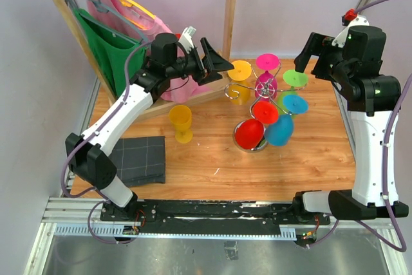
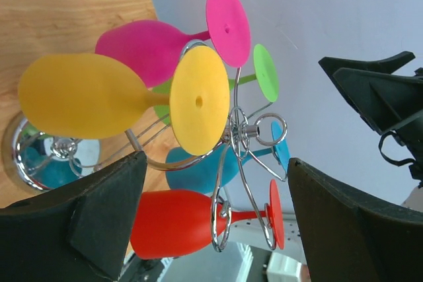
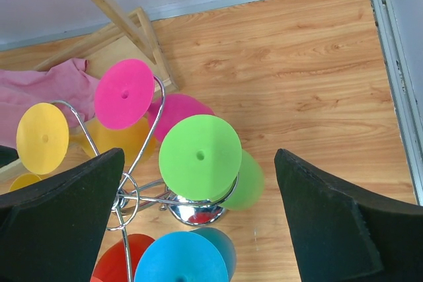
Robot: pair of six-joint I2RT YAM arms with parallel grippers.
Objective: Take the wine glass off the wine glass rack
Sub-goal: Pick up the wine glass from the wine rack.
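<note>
The chrome wine glass rack point(image 1: 265, 89) stands mid-table with several coloured glasses hanging upside down from it. They are yellow point(image 1: 239, 72), pink point(image 1: 268, 62), green point(image 1: 295, 79), blue point(image 1: 294, 104) and red point(image 1: 250, 133). My left gripper point(image 1: 215, 62) hovers open just left of the rack, level with the yellow glass point(image 2: 86, 96). The red glass point(image 2: 175, 224) hangs on a hook beyond its fingers. My right gripper point(image 1: 314, 56) hangs open above and right of the rack. The green glass's foot point(image 3: 199, 158) lies below its gap, apart from both fingers.
A wooden clothes rack point(image 1: 226, 4) with hangers and green and pink garments stands at the back left. A yellow glass point(image 1: 181, 123) stands upright on the table. A dark folded cloth point(image 1: 138, 159) lies at the front left. The rack's mirrored base point(image 3: 192, 211) rests on the wood.
</note>
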